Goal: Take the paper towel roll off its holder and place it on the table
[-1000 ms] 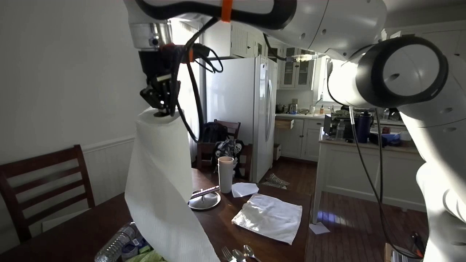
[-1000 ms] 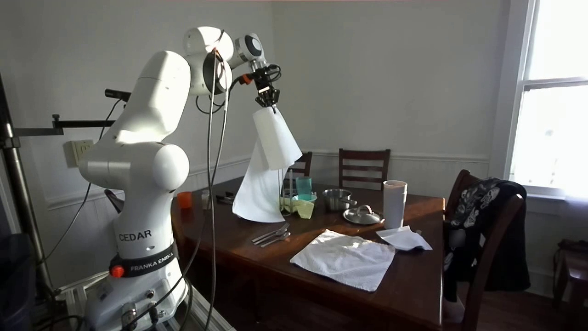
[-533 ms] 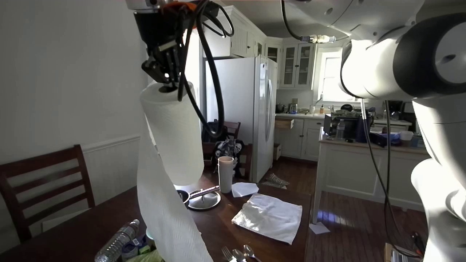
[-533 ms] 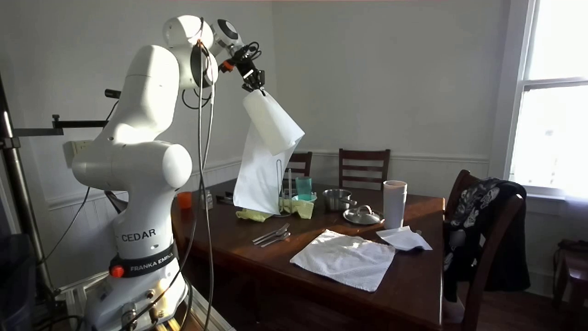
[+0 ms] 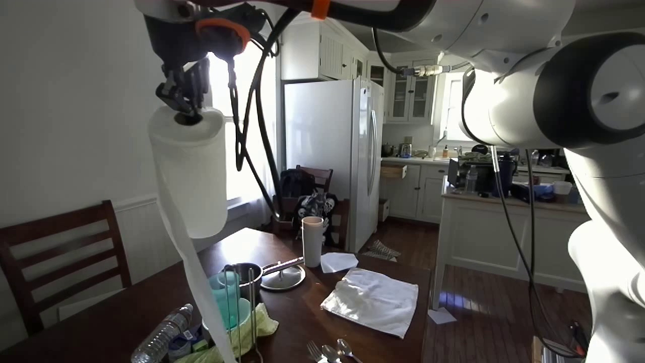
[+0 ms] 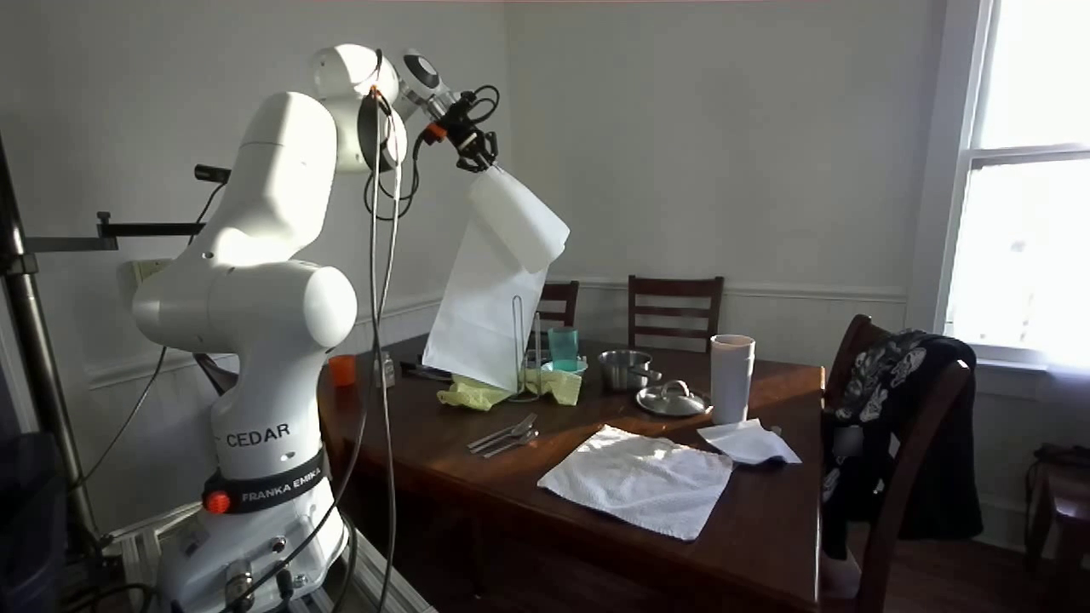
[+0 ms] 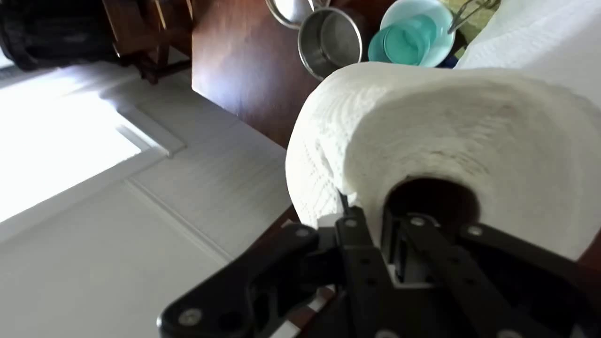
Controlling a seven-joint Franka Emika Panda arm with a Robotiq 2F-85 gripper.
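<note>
Paper towel roll point(image 6: 521, 223) hangs in the air from your claw point(image 7: 368, 213), which you have clenched on the roll's wall: in the wrist view, one finger dips into the dark hole and the other sits against the paper outside it. In both exterior views you have it off its wire holder point(image 6: 537, 340), tilted above the desk point(image 6: 749, 528), with a long loose sheet point(image 6: 481, 311) trailing down toward that holder; whether the sheet's lower end touches it, you cannot tell. The holder stands upright with its rods bare, and a yellow cloth point(image 6: 473, 394) lies just beside its foot. From the wrist you see a teal cup point(image 7: 404, 44) sitting in a bowl point(image 7: 445, 44), and a pot point(image 7: 331, 43) near it. A lid point(image 6: 664, 400) lies by the pot, and beside it you have a tall white cup point(image 6: 731, 383) upright, with a napkin point(image 6: 748, 441) at its foot. A white cloth point(image 6: 639, 485) lies flat, and near it you find a fork point(image 5: 316, 351) and two spoons point(image 5: 330, 354). In an exterior view, a bottle point(image 5: 161, 338) lies on its side, and a dark chair point(image 5: 55, 224) stands by the desk.
</note>
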